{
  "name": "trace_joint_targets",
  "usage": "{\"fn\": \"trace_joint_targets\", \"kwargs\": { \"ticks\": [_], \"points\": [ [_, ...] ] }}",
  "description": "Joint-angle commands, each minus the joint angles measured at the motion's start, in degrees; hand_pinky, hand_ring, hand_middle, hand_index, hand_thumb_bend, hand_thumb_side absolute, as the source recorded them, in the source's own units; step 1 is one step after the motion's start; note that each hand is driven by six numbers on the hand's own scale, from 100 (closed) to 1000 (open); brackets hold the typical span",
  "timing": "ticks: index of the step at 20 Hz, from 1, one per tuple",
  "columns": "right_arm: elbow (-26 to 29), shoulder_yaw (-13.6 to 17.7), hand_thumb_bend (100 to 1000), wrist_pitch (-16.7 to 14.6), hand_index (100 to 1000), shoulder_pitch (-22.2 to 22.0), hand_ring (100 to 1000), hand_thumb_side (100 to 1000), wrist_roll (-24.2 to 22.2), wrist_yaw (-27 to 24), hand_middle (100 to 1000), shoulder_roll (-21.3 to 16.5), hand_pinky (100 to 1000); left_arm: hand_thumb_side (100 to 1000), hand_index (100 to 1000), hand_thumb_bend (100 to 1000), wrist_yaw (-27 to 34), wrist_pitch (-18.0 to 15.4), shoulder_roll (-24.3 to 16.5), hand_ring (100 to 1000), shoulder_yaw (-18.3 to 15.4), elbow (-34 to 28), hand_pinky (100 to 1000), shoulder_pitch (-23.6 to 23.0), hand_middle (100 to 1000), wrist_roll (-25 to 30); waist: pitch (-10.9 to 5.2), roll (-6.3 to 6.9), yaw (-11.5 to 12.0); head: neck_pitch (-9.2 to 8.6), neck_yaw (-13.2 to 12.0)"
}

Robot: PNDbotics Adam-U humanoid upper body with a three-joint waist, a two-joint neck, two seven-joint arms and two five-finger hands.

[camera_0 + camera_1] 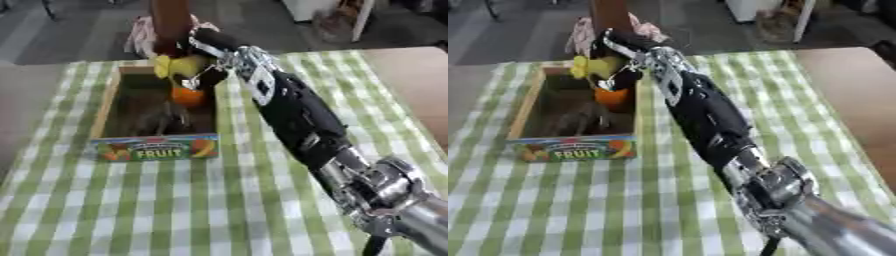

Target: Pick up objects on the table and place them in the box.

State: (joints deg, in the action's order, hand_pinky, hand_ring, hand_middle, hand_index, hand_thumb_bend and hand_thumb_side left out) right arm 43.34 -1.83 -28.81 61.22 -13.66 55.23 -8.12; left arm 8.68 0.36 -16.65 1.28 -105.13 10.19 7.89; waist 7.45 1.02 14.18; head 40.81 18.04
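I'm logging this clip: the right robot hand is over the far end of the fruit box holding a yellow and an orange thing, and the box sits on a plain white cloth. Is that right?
Two details are wrong: the cloth is green-and-white checked, not plain white, as the left eye view shows. And the hand holds only the yellow thing; the orange thing lies in the box. The rest holds: the right robot hand is over the far end of the fruit box.

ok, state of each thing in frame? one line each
right hand: over the far end of the box, fingers curled on a yellow object
yellow object: held above the box, not released
orange object: directly under the hand, in the box's far end; not held
box: open top, upright on the checked tablecloth, FRUIT label facing the camera
left hand: not in view
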Motion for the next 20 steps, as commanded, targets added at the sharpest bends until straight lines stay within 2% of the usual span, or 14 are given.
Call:
{"fn": "trace_joint_targets", "kwargs": {
  "ticks": [1, 2, 3, 4, 5, 6, 8, 10, 15, 17, 18, 19, 20],
  "points": [
    [-0.3, -0.5, 247, -1.7, 701, 1.2, 452, 248, -0.6, 2.2, 600, 1.3, 243, 843, 735, 100, 0.4, -0.1, -0.7, 595, 0.1, -0.9, 568, 0.9, 556, 0.2, -0.55, 0.33, 0.2, -0.35, 0.3],
    [-0.3, -0.6, 320, -2.3, 750, 1.1, 524, 349, -0.7, 2.7, 662, 1.6, 344, 844, 735, 100, 0.4, 0.0, -0.7, 595, 0.1, -0.9, 568, 0.9, 556, 0.3, -0.48, 0.33, 0.3, -0.37, 0.3],
    [-0.4, -0.7, 366, -2.8, 783, 1.1, 580, 401, -0.7, 3.1, 703, 1.8, 417, 844, 735, 100, 0.4, 0.0, -0.7, 595, 0.1, -0.9, 568, 1.0, 556, 0.3, -0.43, 0.32, 0.3, -0.39, 0.3],
    [-0.3, -0.7, 445, -3.3, 829, 1.0, 708, 475, -0.6, 3.5, 763, 1.9, 589, 844, 735, 100, 0.4, 0.0, -0.7, 595, 0.1, -0.9, 568, 1.0, 556, 0.3, -0.39, 0.30, 0.3, -0.40, 0.3],
    [-0.3, -0.7, 469, -3.7, 841, 0.9, 742, 494, -0.4, 3.7, 778, 2.0, 635, 844, 735, 100, 0.4, 0.0, -0.7, 595, 0.0, -0.9, 568, 1.0, 556, 0.3, -0.36, 0.27, 0.3, -0.42, 0.3],
    [-0.2, -0.6, 483, -4.0, 867, 0.9, 819, 554, 0.0, 3.7, 816, 2.0, 757, 844, 735, 100, 0.4, 0.0, -0.7, 595, 0.0, -0.9, 568, 1.0, 556, 0.3, -0.34, 0.23, 0.3, -0.41, 0.2],
    [0.2, -0.4, 495, -4.2, 884, 0.9, 867, 580, 1.3, 3.4, 844, 1.8, 825, 845, 735, 100, 0.4, 0.0, -0.7, 595, 0.0, -0.8, 568, 1.0, 556, 0.2, -0.34, 0.14, 0.2, -0.40, 0.2],
    [0.9, -0.2, 495, -4.1, 888, 1.0, 878, 569, 3.2, 2.4, 850, 1.4, 841, 845, 735, 100, 0.3, 0.0, -0.7, 595, 0.0, -0.8, 568, 1.0, 556, 0.2, -0.40, 0.06, 0.1, -0.39, 0.1],
    [4.2, -0.3, 481, -3.3, 870, 0.8, 826, 456, 6.9, -3.4, 822, -0.6, 787, 845, 735, 100, 0.2, 0.0, -0.9, 595, -0.3, -0.7, 568, 0.7, 556, 0.0, -0.71, -0.10, -0.5, -0.29, -0.4],
    [6.4, -0.5, 408, -2.3, 854, 0.3, 782, 391, 7.5, -7.9, 796, -2.0, 744, 845, 734, 100, 0.2, 0.0, -1.0, 595, -0.4, -0.7, 568, 0.5, 555, -0.2, -0.89, -0.22, -1.0, -0.19, -0.8],
    [7.6, -0.7, 408, -1.4, 854, 0.1, 756, 391, 7.6, -9.9, 785, -3.0, 718, 845, 734, 100, 0.1, 0.0, -1.0, 595, -0.5, -0.7, 568, 0.4, 555, -0.2, -0.97, -0.28, -1.1, -0.12, -1.0],
    [9.3, -0.8, 305, -0.3, 834, -0.4, 739, 368, 7.8, -12.6, 766, -3.8, 701, 846, 734, 100, 0.1, 0.0, -1.1, 595, -0.6, -0.6, 568, 0.3, 555, -0.3, -1.03, -0.34, -1.4, -0.06, -1.3],
    [10.9, -1.1, 261, 0.6, 821, -1.0, 719, 356, 7.4, -16.5, 754, -4.6, 681, 846, 734, 100, 0.0, -0.1, -1.1, 595, -0.7, -0.6, 568, 0.2, 555, -0.4, -1.09, -0.41, -1.7, 0.02, -1.5]
  ]
}}
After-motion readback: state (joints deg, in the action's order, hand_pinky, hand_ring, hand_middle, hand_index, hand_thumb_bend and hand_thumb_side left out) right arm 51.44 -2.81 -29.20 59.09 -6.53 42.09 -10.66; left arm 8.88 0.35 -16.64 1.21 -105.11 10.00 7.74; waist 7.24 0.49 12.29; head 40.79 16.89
